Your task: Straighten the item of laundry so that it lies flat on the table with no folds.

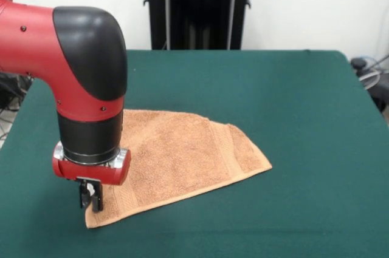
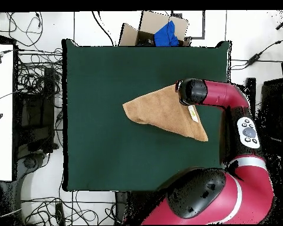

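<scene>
The orange-tan towel (image 1: 182, 155) lies on the green table (image 1: 292, 88), folded over into a rough triangle, with a border band along its near edge. My gripper (image 1: 91, 204) points straight down at the towel's near left corner. Its fingers stand close together and pinch the cloth's edge low at the table. In the overhead view the towel (image 2: 158, 112) is a wedge right of the table's (image 2: 96, 118) middle, with a small white tag (image 2: 194, 113) on its right part. There the arm's wrist (image 2: 191, 92) covers the gripper and the towel's upper right corner.
The red arm (image 2: 244, 123) reaches in over the table's right edge in the overhead view. A black stand (image 1: 197, 6) rises behind the table's far edge. Cables and a cardboard box (image 2: 155, 26) lie on the floor around the table.
</scene>
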### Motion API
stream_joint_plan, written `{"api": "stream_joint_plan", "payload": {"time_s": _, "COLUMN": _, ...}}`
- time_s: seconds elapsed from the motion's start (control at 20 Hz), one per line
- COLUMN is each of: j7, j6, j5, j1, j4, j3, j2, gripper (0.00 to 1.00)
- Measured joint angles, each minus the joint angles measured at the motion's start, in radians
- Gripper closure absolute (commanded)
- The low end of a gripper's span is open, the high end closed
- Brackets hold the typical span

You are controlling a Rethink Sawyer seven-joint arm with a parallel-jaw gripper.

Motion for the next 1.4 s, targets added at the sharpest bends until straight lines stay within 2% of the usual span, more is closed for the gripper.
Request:
{"api": "stream_joint_plan", "payload": {"time_s": 0.5, "j7": 0.000, "j6": 0.006, "j5": 0.001, "j1": 0.000, "j4": 0.000, "j3": 0.000, "j2": -0.002, "gripper": 1.00}}
{"api": "stream_joint_plan", "payload": {"time_s": 0.85, "j7": 0.000, "j6": 0.082, "j5": 0.039, "j1": 0.000, "j4": 0.007, "j3": 0.000, "j2": -0.028, "gripper": 1.00}}
{"api": "stream_joint_plan", "payload": {"time_s": 1.4, "j7": 0.000, "j6": 0.118, "j5": 0.102, "j1": 0.025, "j4": 0.120, "j3": 0.000, "j2": -0.166, "gripper": 1.00}}
